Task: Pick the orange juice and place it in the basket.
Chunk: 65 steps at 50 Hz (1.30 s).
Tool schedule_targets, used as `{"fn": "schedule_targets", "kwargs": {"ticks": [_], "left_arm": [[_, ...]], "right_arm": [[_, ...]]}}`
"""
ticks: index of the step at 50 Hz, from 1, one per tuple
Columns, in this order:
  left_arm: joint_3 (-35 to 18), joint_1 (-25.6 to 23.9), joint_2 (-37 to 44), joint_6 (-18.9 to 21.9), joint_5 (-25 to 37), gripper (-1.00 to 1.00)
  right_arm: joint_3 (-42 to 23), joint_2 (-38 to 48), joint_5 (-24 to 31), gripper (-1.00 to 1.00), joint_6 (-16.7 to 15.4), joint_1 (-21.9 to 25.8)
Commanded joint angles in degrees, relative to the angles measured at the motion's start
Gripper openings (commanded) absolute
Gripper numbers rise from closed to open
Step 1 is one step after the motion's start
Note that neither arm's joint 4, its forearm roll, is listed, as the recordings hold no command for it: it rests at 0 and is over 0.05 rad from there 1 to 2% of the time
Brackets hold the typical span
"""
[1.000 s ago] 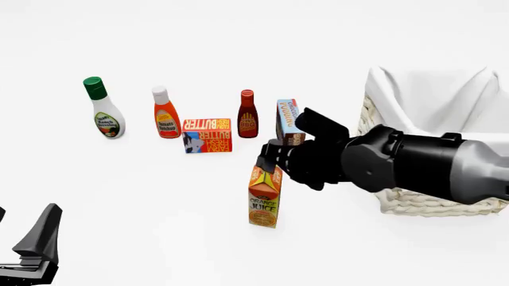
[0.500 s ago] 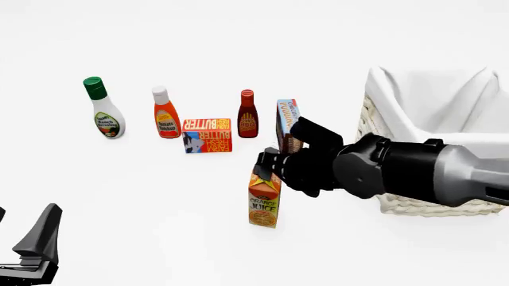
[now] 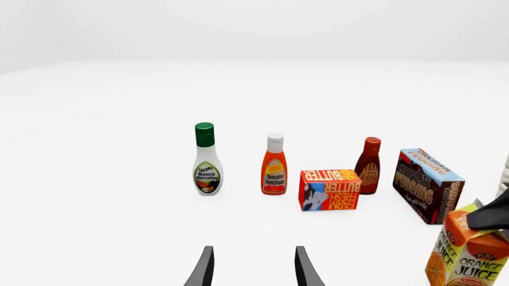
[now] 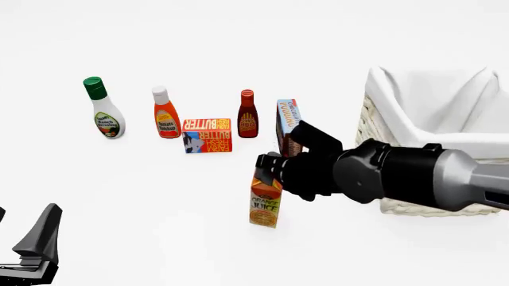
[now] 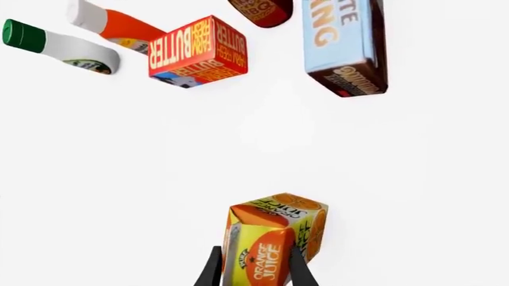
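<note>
The orange juice [image 4: 265, 204] is a gable-top carton standing on the table near the front, left of the basket [image 4: 413, 205], a large wicker basket with white cloth lining. My right gripper [image 4: 269, 168] reaches over from the right and is shut on the carton's top. In the right wrist view the two fingers [image 5: 213, 271] press either side of the carton [image 5: 275, 238]. The carton also shows in the left wrist view [image 3: 469, 253]. My left gripper [image 4: 36, 244] is open and empty at the near left corner, far from the carton.
A row stands behind the carton: a ranch dressing bottle [image 4: 106, 116], an orange ketchup bottle [image 4: 166, 116], a butter box [image 4: 207, 134], a dark red sauce bottle [image 4: 247, 116] and a pudding box [image 4: 288, 119], which is closest to my right arm.
My right gripper has come down and forward onto the carton's top and closed on it. The carton has turned slightly. The left arm has not moved.
</note>
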Motion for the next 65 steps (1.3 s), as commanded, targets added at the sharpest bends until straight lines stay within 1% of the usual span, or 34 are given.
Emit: {"fn": "schedule_targets", "kwargs": {"ticks": [1, 5, 6, 8, 9, 12, 16, 21, 31, 40, 43, 45, 46, 52, 65], "left_arm": [[0.0, 0.0, 0.0, 0.0, 0.0, 1.00], [0.0, 0.0, 0.0, 0.0, 0.0, 1.00], [0.0, 0.0, 0.0, 0.0, 0.0, 1.00], [0.0, 0.0, 0.0, 0.0, 0.0, 1.00], [0.0, 0.0, 0.0, 0.0, 0.0, 1.00], [0.0, 0.0, 0.0, 0.0, 0.0, 1.00], [0.0, 0.0, 0.0, 0.0, 0.0, 1.00], [0.0, 0.0, 0.0, 0.0, 0.0, 1.00], [0.0, 0.0, 0.0, 0.0, 0.0, 1.00], [0.0, 0.0, 0.0, 0.0, 0.0, 1.00], [0.0, 0.0, 0.0, 0.0, 0.0, 1.00], [0.0, 0.0, 0.0, 0.0, 0.0, 1.00], [0.0, 0.0, 0.0, 0.0, 0.0, 1.00], [0.0, 0.0, 0.0, 0.0, 0.0, 1.00], [0.0, 0.0, 0.0, 0.0, 0.0, 1.00]], "right_arm": [[-1.4, 0.3, 0.2, -1.00, -1.2, 0.1], [-1.7, -1.1, 0.5, -1.00, -1.6, 0.2], [-2.1, -1.5, 0.7, -1.00, -2.4, 0.0], [-2.0, -1.8, 0.7, -1.00, -2.2, 0.1], [-2.6, -2.6, 1.0, -1.00, -3.1, -0.4], [-2.4, -3.4, 0.8, -1.00, -2.8, -0.1], [-2.6, -4.7, 0.8, -1.00, -3.8, -0.8], [-2.1, -6.5, 0.2, -1.00, -3.8, -0.4], [-3.2, -9.8, 0.9, -1.00, -6.0, -0.9], [-3.3, -12.2, 1.5, -1.00, -7.2, -1.1], [-3.7, -13.1, 1.9, -1.00, -8.1, -1.4], [-4.4, -13.3, 2.6, -1.00, -9.5, -0.8], [-4.3, -13.9, 2.4, -1.00, -9.2, -1.5], [-4.3, -15.1, 2.7, -1.00, -9.6, -1.2], [-6.7, -18.0, 5.9, -1.00, -12.3, -1.5]]}}
